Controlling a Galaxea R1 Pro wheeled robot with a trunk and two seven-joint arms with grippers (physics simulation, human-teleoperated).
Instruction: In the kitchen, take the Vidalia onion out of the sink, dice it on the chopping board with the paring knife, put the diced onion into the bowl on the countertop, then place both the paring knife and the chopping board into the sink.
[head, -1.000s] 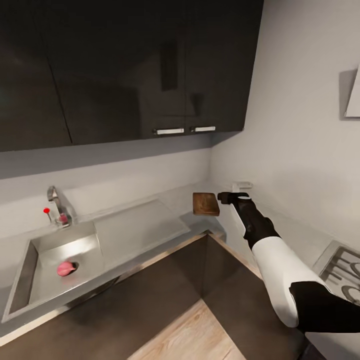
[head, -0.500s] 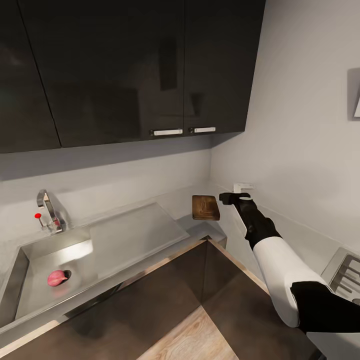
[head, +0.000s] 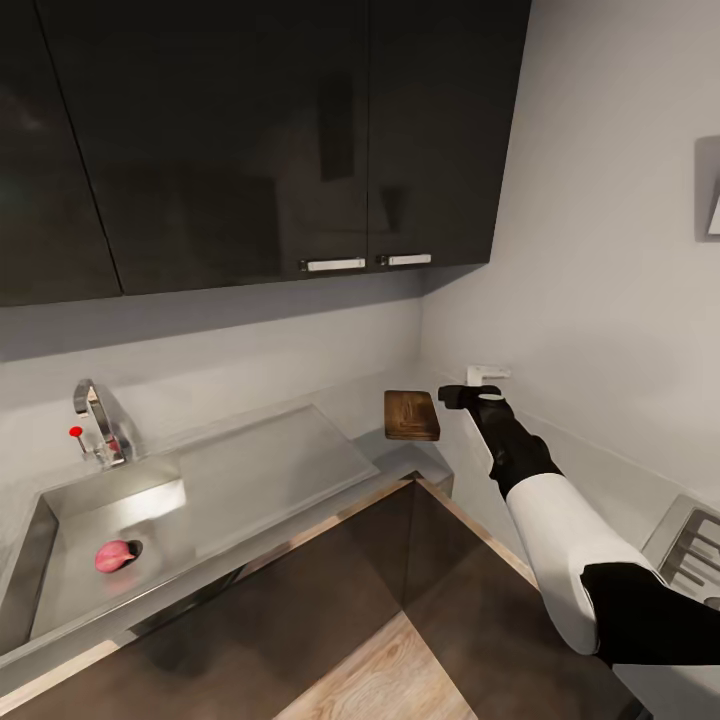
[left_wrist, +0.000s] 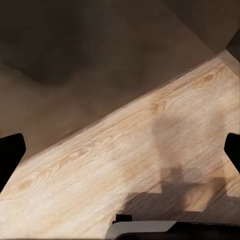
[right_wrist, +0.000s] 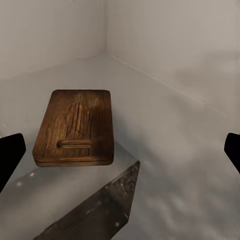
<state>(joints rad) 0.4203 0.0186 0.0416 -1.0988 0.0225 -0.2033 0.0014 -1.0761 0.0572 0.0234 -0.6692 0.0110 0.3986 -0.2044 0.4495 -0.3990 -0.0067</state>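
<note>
Onion (head: 113, 555), pinkish and round, lies by the drain in the grey steel sink (head: 60, 600); probably slick and rollable, best gripped across its middle. Right gripper (head: 455, 394), spread and empty, hovers beside the dark brown wooden chopping board (head: 411, 415). Left pincer likewise gapes.

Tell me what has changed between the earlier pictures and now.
Only the camera moved forward at first, so the sink slid left in the head view; in the last half second, nothing visibly changed. The right gripper still hangs beside the board, the onion stays in the sink.
</note>
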